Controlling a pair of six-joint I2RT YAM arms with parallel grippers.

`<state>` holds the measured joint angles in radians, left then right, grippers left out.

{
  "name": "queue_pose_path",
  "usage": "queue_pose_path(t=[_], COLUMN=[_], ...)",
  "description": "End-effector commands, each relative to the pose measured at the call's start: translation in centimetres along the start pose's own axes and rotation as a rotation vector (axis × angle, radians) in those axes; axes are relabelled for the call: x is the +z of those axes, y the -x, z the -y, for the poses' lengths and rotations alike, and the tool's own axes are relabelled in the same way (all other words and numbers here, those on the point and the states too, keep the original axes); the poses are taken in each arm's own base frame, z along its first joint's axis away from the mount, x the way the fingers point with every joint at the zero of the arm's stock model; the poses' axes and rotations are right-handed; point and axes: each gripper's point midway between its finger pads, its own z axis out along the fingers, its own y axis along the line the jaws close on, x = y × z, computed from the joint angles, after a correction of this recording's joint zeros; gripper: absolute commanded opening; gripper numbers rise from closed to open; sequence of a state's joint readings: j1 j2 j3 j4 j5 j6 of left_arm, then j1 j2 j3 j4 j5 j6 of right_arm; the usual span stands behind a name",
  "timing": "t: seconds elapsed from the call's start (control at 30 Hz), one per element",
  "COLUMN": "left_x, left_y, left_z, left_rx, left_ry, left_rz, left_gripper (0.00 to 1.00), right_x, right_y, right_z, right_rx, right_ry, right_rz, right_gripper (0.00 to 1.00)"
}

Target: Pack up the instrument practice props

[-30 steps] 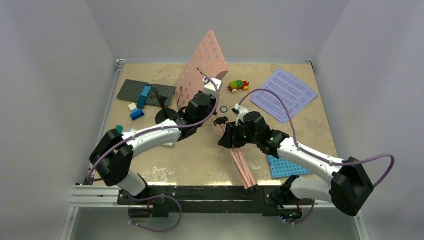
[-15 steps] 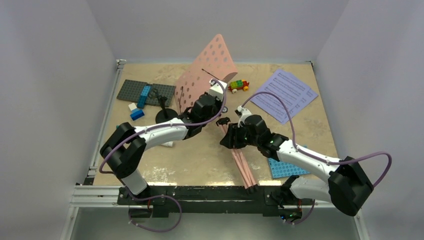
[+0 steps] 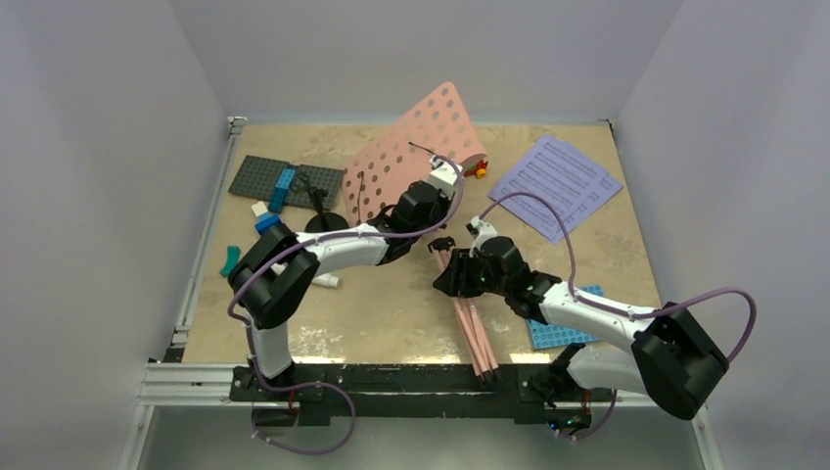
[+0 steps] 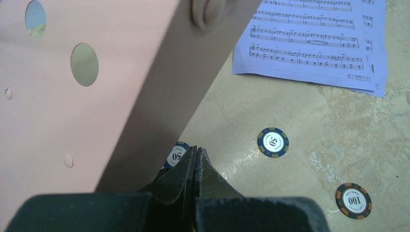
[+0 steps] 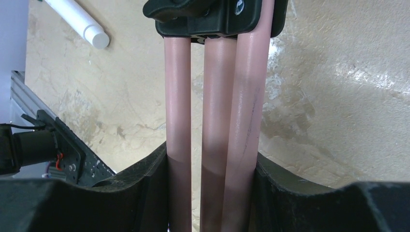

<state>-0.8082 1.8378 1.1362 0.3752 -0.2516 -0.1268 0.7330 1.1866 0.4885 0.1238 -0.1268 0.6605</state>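
Observation:
The pink music stand is held above the table. Its hole-dotted desk (image 3: pixel 416 147) leans over to the right, and its folded legs (image 3: pixel 473 328) run toward the near edge. My left gripper (image 3: pixel 438 192) is shut beside the desk's lower edge (image 4: pixel 72 101), with nothing visible between its fingertips (image 4: pixel 202 162). My right gripper (image 3: pixel 458 281) is shut on the three pink leg tubes (image 5: pixel 215 111), just below their black hub (image 5: pixel 217 17). The lavender sheet-music pages (image 3: pixel 556 184) lie at the far right, and they also show in the left wrist view (image 4: pixel 314 38). The black mic stand (image 3: pixel 318 223) stands to the left. The white microphone (image 5: pixel 80 21) lies on the table.
A grey studded plate (image 3: pixel 284 181) with blue bricks lies at the far left. A blue studded plate (image 3: pixel 563 328) lies under my right arm. A toy car (image 3: pixel 478 168) peeks out behind the desk. Poker chips (image 4: pixel 272 142) lie near my left fingertips. Walls close in three sides.
The pink desk has tipped farther down to the right and now hides most of the toy car. My left gripper has moved right with it. The right gripper still holds the legs.

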Motion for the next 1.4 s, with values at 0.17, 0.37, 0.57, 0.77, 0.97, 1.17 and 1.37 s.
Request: queue_pose_path(t=[0.17, 0.37, 0.57, 0.77, 0.97, 1.17, 1.37], left_x=[2.9, 3.7, 3.2, 1.6, -0.6, -4.8, -9.8], left_y=[1.5, 1.5, 1.4, 2.5, 3.8, 5.6, 7.4], left_z=[1.5, 2.3, 2.5, 3.3, 4.9, 7.0, 7.7], left_rx=[-0.013, -0.018, -0.016, -0.017, -0.028, -0.062, -0.126], left_ry=[-0.051, -0.076, -0.079, -0.116, -0.176, -0.247, -0.275], left_rz=[0.053, 0.057, 0.063, 0.071, 0.068, 0.106, 0.159], left_gripper=[0.00, 0.00, 0.00, 0.22, 0.52, 0.68, 0.74], right_x=[0.3, 0.1, 0.4, 0.8, 1.2, 1.0, 0.5], right_y=[4.8, 4.1, 2.9, 1.8, 0.3, -0.6, -1.8], right_z=[-1.3, -0.2, 0.8, 1.7, 2.8, 3.8, 4.7], right_rx=[0.003, 0.040, 0.070, 0.093, 0.124, 0.131, 0.124], right_ry=[0.032, -0.007, -0.034, -0.050, -0.086, -0.132, -0.196], right_rz=[0.226, 0.226, 0.198, 0.176, 0.131, 0.097, 0.031], right_gripper=[0.00, 0.00, 0.00, 0.00, 0.00, 0.00, 0.11])
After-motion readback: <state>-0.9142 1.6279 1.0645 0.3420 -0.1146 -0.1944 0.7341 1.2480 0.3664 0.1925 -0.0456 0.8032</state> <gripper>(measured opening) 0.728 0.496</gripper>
